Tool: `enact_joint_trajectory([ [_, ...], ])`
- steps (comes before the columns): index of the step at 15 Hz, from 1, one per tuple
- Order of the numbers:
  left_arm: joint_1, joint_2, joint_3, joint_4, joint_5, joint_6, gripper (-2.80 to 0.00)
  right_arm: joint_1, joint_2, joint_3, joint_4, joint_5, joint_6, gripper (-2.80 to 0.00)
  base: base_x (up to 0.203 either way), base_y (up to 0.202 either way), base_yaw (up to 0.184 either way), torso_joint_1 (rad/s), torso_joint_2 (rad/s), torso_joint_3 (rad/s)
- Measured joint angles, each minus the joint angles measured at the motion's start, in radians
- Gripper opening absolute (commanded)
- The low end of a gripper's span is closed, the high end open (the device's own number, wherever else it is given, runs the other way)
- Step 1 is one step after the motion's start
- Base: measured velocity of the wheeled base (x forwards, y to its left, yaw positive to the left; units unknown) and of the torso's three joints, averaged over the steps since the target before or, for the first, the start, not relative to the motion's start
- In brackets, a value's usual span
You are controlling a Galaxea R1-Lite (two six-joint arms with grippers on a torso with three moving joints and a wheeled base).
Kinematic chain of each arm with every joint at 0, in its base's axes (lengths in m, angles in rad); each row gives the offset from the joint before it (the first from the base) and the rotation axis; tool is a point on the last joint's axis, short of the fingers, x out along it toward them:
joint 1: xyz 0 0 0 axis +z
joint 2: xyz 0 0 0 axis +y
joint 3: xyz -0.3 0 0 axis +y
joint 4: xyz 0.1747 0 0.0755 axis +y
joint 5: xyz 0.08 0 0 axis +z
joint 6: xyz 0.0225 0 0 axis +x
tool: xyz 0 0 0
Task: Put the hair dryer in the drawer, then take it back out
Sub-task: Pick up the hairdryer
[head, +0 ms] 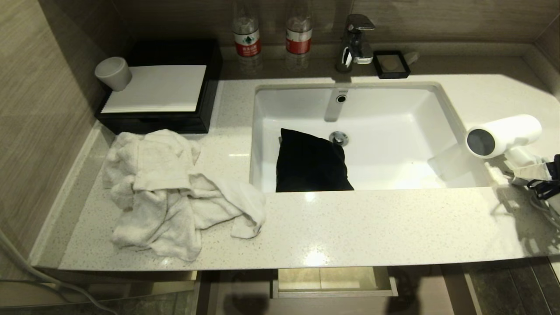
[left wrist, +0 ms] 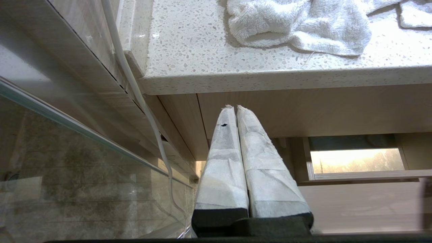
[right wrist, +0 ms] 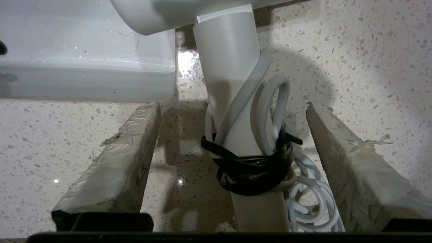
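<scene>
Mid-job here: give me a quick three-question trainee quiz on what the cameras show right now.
1. True or false: the right hand is clamped on the hair dryer.
2. Where does the hair dryer sit? A in the sink, B on the counter right of the sink, C in the drawer.
3. What dark thing lies in the sink?

Key: 1 false, its fingers stand apart on either side of the handle; 2 B; 3 a black pouch.

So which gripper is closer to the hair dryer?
Right. The right gripper straddles the hair dryer handle, open. The left gripper sits shut below the countertop.
</scene>
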Motion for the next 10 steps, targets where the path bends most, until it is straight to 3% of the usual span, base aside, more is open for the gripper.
enact_joint_trajectory([
  [2,0.0,0.0,0.0,0.0,0.0,0.0,-2.8,0.0,0.023,0.0,-0.034,0.013,0.003,0.0,0.0,0.0,0.0,0.0,0.0,0.0],
  [5,0.0,0.0,0.0,0.0,0.0,0.0,-2.8,0.0,0.065,-0.017,-0.055,0.094,0.009,0.0,0.0,0.0,0.0,0.0,0.0,0.0],
  [10,0.0,0.0,0.0,0.0,0.0,0.0,-2.8,-0.001,0.102,-0.011,-0.054,0.124,0.015,0.0,0.0,0.0,0.0,0.0,0.0,0.0],
])
